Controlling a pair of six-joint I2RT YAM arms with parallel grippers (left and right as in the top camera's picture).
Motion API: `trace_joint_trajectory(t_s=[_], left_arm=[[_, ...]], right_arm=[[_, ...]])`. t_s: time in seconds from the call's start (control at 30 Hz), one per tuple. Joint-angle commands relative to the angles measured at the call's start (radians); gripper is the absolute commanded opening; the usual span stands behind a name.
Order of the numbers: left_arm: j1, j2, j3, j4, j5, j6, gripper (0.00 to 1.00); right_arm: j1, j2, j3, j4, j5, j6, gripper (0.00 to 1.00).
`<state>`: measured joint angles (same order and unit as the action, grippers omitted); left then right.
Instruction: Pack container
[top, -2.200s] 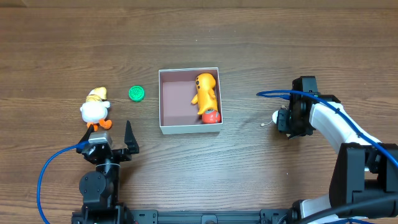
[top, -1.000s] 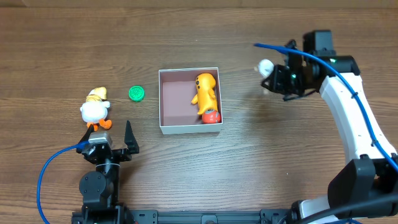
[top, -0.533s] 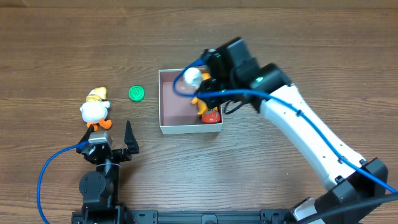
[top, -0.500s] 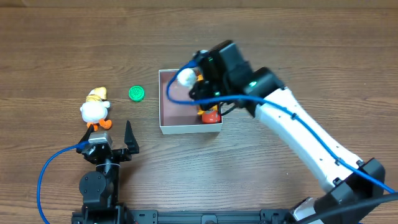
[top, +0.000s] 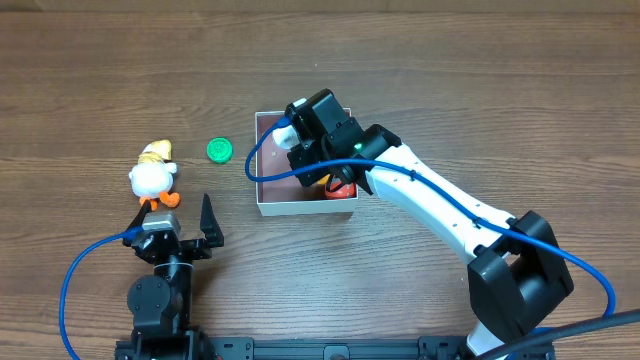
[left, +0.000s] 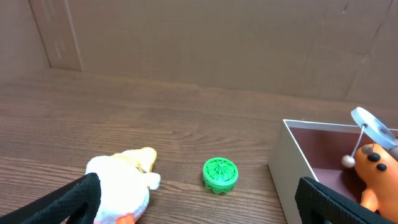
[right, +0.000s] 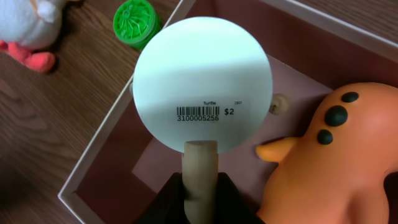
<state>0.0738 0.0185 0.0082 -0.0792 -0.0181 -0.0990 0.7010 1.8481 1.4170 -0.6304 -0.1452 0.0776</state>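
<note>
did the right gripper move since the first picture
Yes: the right gripper, shut on the white disc toy, swung left from right of the container to over it.

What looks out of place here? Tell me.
Nothing looks spilled or damaged. The plush duck and green disc lie outside the container, to its left; the right gripper holds a white paddle above it.

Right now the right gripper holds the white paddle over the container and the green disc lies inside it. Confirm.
Wrong: the green disc lies on the table outside the container, as the overhead view shows. The right gripper does hold the white paddle over it.
</note>
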Motion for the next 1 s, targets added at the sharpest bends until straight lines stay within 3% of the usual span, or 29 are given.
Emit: trace_joint_trajectory(t_s=[0.0, 0.3, 0.43, 0.67, 0.7, 0.73, 0.77, 0.83, 0.87, 0.97], left_arm=[[0.005, -0.007, -0.003, 0.002, 0.015, -0.009, 1.0], [0.005, -0.007, -0.003, 0.002, 0.015, -0.009, 1.0], [0.005, -0.007, -0.002, 0.002, 0.015, -0.009, 1.0], [0.005, -0.007, -0.003, 0.002, 0.015, -0.009, 1.0], [0.005, -0.007, -0.003, 0.002, 0.015, -0.009, 1.0], [0.005, -0.007, -0.003, 0.002, 0.015, -0.009, 1.0], [0.005, -0.007, -0.003, 0.002, 0.015, -0.009, 1.0], [0.005, -0.007, -0.003, 0.002, 0.015, -0.009, 1.0], [0.005, -0.007, -0.003, 0.002, 0.015, -0.009, 1.0], [0.005, -0.007, -0.003, 0.002, 0.015, -0.009, 1.0]], right_arm=[[0.001, -0.002, 0.002, 0.019, 0.022, 0.004, 0.19], [0.0, -0.002, 0.002, 0.008, 0.059, 0.003, 0.33], [-0.004, -0.017, 0.014, -0.003, 0.13, 0.003, 0.34], [-0.043, -0.235, 0.105, -0.128, 0.374, 0.043, 0.42], [-0.078, -0.288, 0.105, -0.172, 0.42, 0.085, 0.44], [-0.15, -0.353, 0.105, -0.241, 0.437, 0.115, 0.54], [-0.23, -0.402, 0.105, -0.301, 0.437, 0.126, 0.57], [-0.331, -0.447, 0.105, -0.366, 0.436, 0.126, 0.63], [-0.435, -0.475, 0.105, -0.422, 0.433, 0.127, 0.73], [-0.592, -0.489, 0.105, -0.474, 0.414, 0.132, 0.88]])
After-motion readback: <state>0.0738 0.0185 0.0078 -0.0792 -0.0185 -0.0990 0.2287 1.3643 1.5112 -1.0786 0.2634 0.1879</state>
